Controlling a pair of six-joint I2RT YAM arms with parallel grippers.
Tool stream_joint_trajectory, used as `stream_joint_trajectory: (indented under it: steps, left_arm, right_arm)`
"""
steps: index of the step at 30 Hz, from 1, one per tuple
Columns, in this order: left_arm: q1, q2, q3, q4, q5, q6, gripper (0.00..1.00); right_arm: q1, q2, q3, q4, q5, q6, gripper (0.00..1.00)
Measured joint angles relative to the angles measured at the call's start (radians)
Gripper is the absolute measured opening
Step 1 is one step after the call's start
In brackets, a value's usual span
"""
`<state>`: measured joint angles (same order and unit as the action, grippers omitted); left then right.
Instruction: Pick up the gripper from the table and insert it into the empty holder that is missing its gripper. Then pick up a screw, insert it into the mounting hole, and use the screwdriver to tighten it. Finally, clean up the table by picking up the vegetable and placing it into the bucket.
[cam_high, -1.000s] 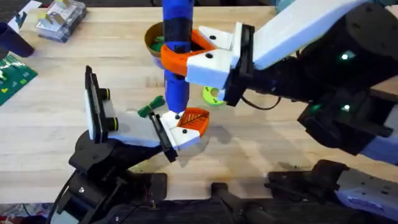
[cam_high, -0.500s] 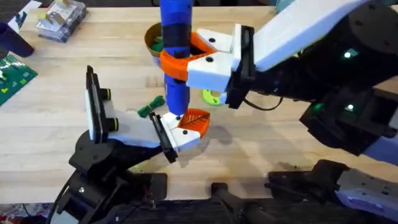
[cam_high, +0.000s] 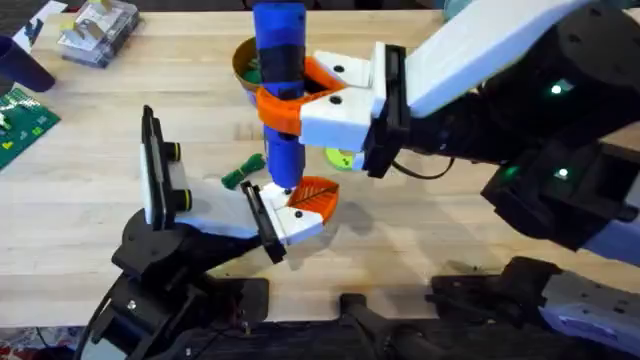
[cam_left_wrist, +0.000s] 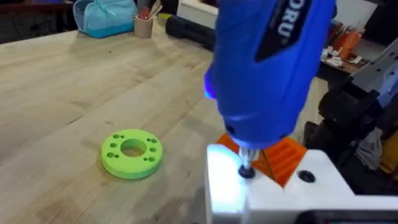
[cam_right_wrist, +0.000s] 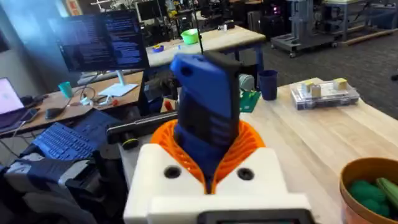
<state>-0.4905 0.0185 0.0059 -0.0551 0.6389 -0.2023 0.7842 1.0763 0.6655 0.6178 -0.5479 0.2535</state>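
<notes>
The screwdriver (cam_high: 280, 95) stands upright near the table's middle, its thin metal tip (cam_left_wrist: 247, 168) pressed down into the white holder (cam_high: 290, 222) just beside the orange gripper (cam_high: 312, 194) seated there. The right gripper (cam_high: 300, 95) pinches the screwdriver around its middle, orange pads on either side of the blue body. The holder sits on the left arm (cam_high: 170, 250), backed by a slanted black plate (cam_high: 262, 222); the left gripper's own fingers are closed. The vegetable (cam_high: 242, 172) lies on the table (cam_high: 80, 190) just left of the screwdriver's tip, near the holder. The bucket (cam_high: 246, 62) stands farther back, behind the screwdriver, with green items inside. A light-green ring (cam_high: 343, 155) lies to the right of the screwdriver. A tall black plate (cam_high: 152, 165) with yellow-ringed knobs stands left of the holder.
</notes>
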Motion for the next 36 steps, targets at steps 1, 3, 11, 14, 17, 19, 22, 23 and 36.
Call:
stream_joint_trajectory:
  steps: [1, 3, 11, 14, 17, 19, 22, 23, 36]
  left_arm:
    - [-0.001, 0.000, 0.000, 0.000, 0.001, 0.000, 0.014]
    - [-0.001, 0.000, 0.000, 0.000, 0.000, 0.000, 0.014]
    - [-0.001, -0.003, 0.000, 0.010, -0.004, 0.011, 0.014]
    - [-0.001, -0.007, 0.001, -0.001, -0.009, 0.010, 0.014]
    - [0.000, -0.006, 0.001, -0.001, -0.010, 0.010, 0.015]
    - [0.000, -0.006, 0.001, -0.001, -0.010, 0.010, 0.014]
    - [0.000, -0.006, 0.001, -0.001, -0.011, 0.010, 0.014]
    - [0.000, -0.006, 0.001, -0.001, -0.010, 0.010, 0.014]
    - [0.000, -0.006, 0.001, -0.001, -0.010, 0.010, 0.014]
  right_arm:
    - [0.000, 0.000, 0.000, 0.000, 0.001, 0.000, 0.025]
    - [-0.001, 0.000, 0.000, 0.000, 0.001, 0.001, 0.026]
    - [-0.003, 0.019, -0.013, 0.109, -0.026, 0.014, 0.025]
    - [-0.028, 0.034, -0.023, 0.223, -0.013, 0.067, 0.025]
    - [-0.069, 0.022, -0.018, 0.340, 0.034, 0.111, 0.025]
    - [-0.086, 0.008, -0.012, 0.348, 0.056, 0.130, 0.025]
    - [-0.092, 0.006, -0.008, 0.344, 0.071, 0.147, 0.025]
    - [-0.092, 0.006, -0.008, 0.338, 0.073, 0.150, 0.025]
    - [-0.220, 0.004, 0.001, 0.034, 0.080, 0.026, 0.025]
